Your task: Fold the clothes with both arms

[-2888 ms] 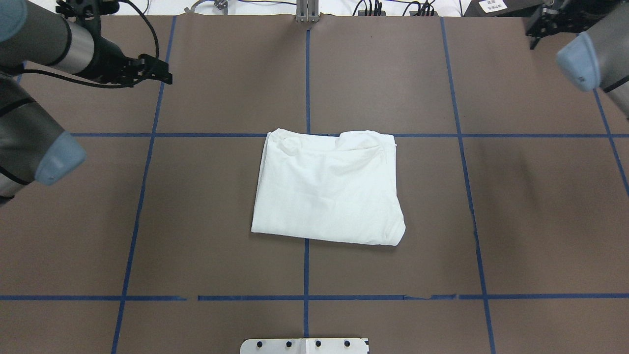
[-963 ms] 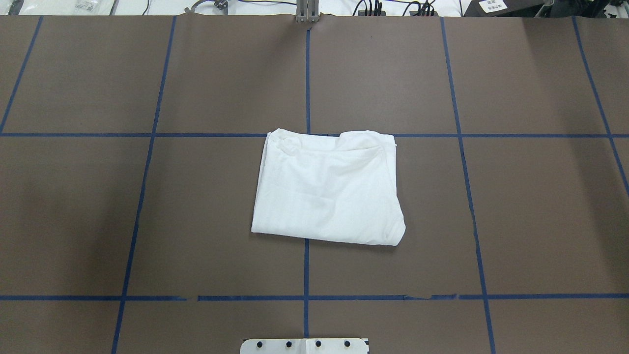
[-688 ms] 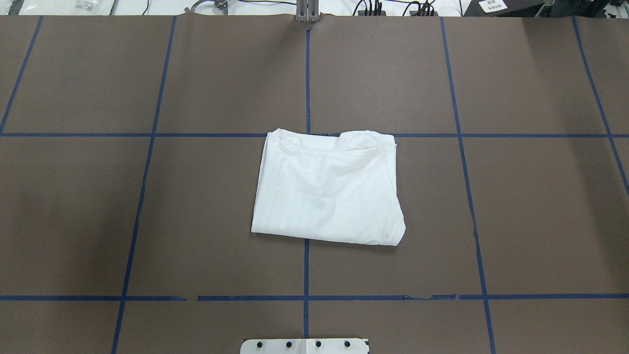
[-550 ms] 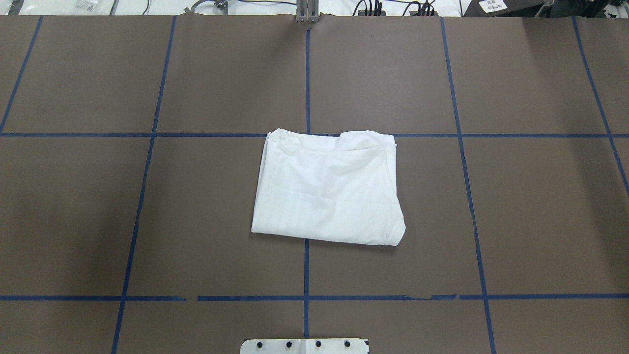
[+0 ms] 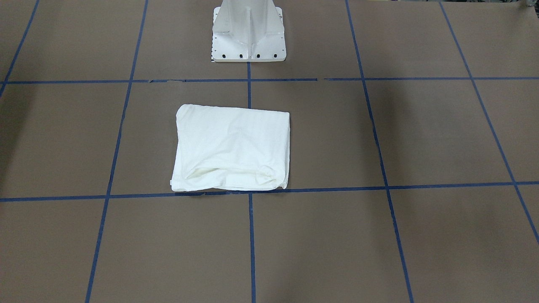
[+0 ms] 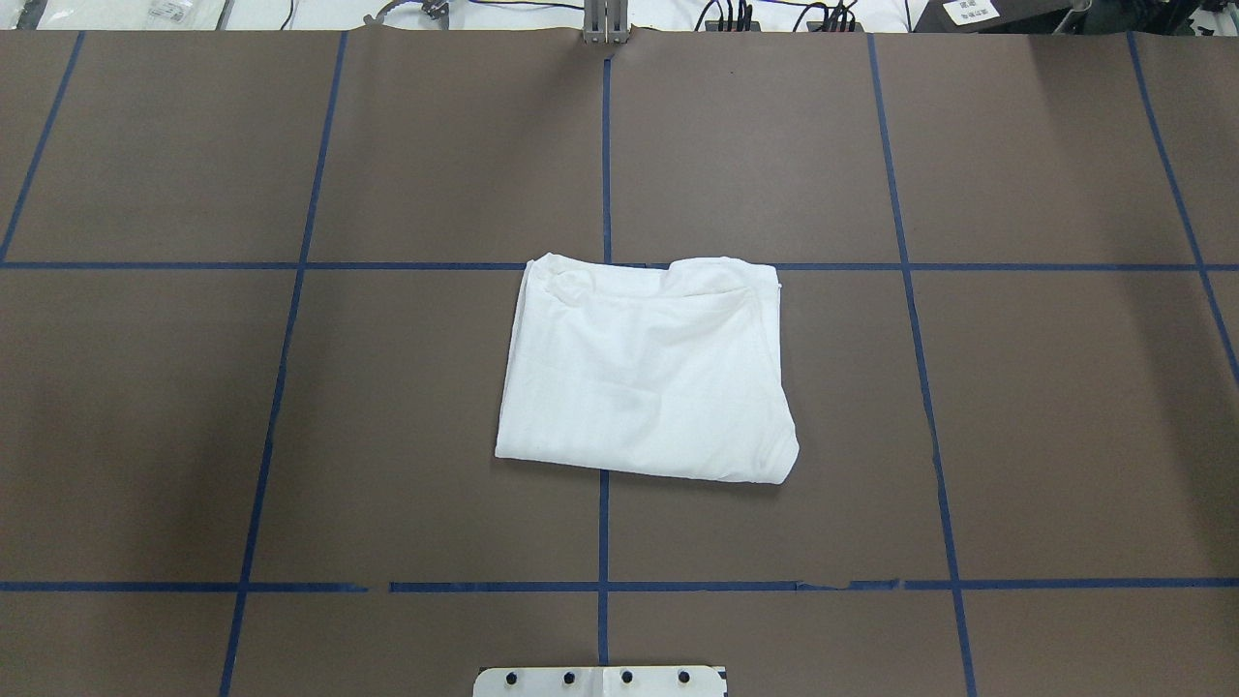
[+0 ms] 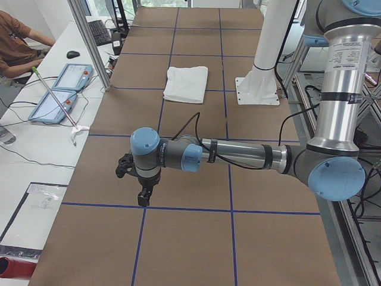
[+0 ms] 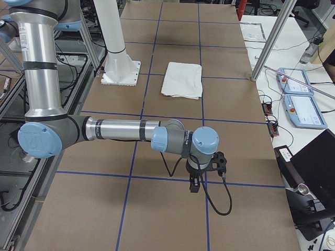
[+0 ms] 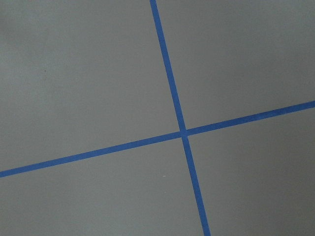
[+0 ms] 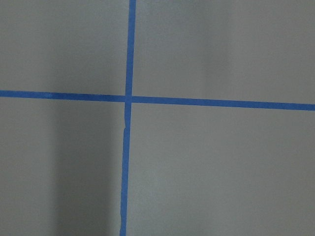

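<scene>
Where the table (image 7: 178,250) nears its end on the robot's left, the left arm (image 7: 238,156) reaches out low and level. The left gripper (image 7: 143,199) points straight down beside a crossing of blue tape lines (image 6: 603,145). Only the side view shows this gripper, so whether its jaws stand wide or narrow cannot be told.

At the table's middle lies the shirt (image 6: 644,373), folded into a rough rectangle with its plain white side up and well apart from both arms. Its long axis runs from left to right across the table. The layered, puckered edge points away from the robot and touches the far cross line of tape. The smooth edge points toward the pedestal base (image 6: 600,681) and slants nearer to it on the right. The centre tape line passes under the shirt, and more of the cloth lies on the robot's right of that line.

Toward the right end, the right arm (image 8: 120,129) mirrors this pose, and the right gripper (image 8: 194,185) points down beside another tape crossing. Its opening likewise cannot be told.
</scene>
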`<state>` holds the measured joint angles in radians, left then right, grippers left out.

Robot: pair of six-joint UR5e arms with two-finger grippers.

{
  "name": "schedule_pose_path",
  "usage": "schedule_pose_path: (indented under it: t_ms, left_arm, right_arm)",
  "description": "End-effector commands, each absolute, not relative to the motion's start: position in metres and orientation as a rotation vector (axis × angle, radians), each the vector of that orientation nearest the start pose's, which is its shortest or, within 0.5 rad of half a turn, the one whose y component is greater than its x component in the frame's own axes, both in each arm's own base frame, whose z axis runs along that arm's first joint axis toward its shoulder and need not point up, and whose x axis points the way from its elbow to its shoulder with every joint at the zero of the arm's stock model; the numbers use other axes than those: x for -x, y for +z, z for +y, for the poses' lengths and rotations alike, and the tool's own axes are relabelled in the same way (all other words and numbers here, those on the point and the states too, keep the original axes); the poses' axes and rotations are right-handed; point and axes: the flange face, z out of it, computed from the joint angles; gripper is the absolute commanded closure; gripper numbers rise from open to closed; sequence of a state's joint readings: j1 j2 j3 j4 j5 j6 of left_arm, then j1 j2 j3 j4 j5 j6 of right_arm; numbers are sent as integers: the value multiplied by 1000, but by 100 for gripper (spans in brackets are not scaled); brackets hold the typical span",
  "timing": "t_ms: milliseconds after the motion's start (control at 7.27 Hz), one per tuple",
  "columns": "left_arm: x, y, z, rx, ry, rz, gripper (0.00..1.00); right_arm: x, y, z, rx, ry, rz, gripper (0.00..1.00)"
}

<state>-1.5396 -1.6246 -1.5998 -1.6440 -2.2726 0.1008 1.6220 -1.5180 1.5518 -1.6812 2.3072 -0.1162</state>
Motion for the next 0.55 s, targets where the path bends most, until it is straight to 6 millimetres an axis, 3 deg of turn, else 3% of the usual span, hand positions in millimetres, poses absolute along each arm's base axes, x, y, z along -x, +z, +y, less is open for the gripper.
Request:
schedule_pose_path:
  t_ms: [0,413]
  left_arm:
    - [52,613,-527,-176,183,696,0]
    - [52,616,-526,-169,180,697,0]
  right_arm:
    - [-59,648,-514,-5,41,-733,0]
    - [-57,647,-514,-34,33,-746,0]
